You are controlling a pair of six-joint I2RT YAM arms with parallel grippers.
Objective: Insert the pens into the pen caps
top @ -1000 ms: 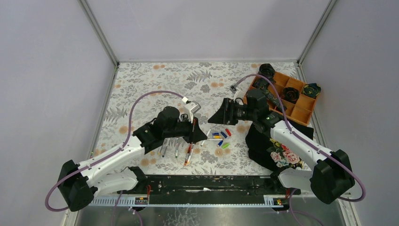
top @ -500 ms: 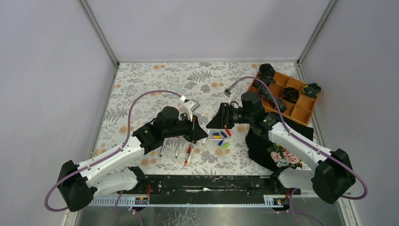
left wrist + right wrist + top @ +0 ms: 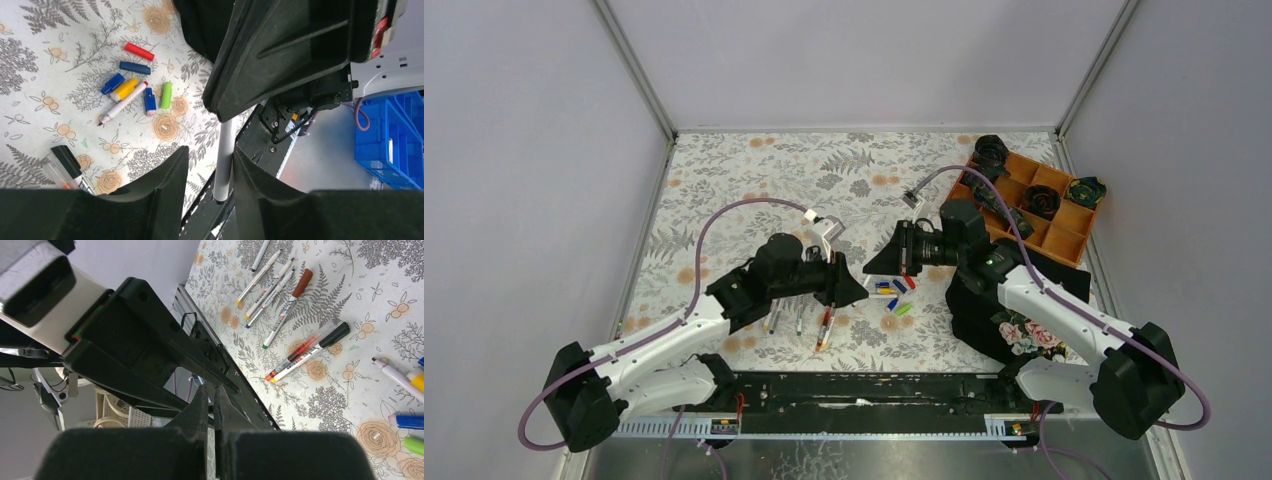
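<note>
The white pen (image 3: 225,160) hangs in the air, slanting between the two grippers. The right gripper (image 3: 212,405) is closed tight and seems to pinch the pen's top end. The left gripper (image 3: 210,165) sits loosely around the pen, with a gap on one side. The pen is thin, round and smooth, so it could slip or swing away if the pinch is only on its very tip. The pen caps (image 3: 132,67) lie close together on the flowery cloth (image 3: 50,60). They are short, shiny little tubes and could roll when poked. More pens (image 3: 280,287) lie side by side nearby.
</note>
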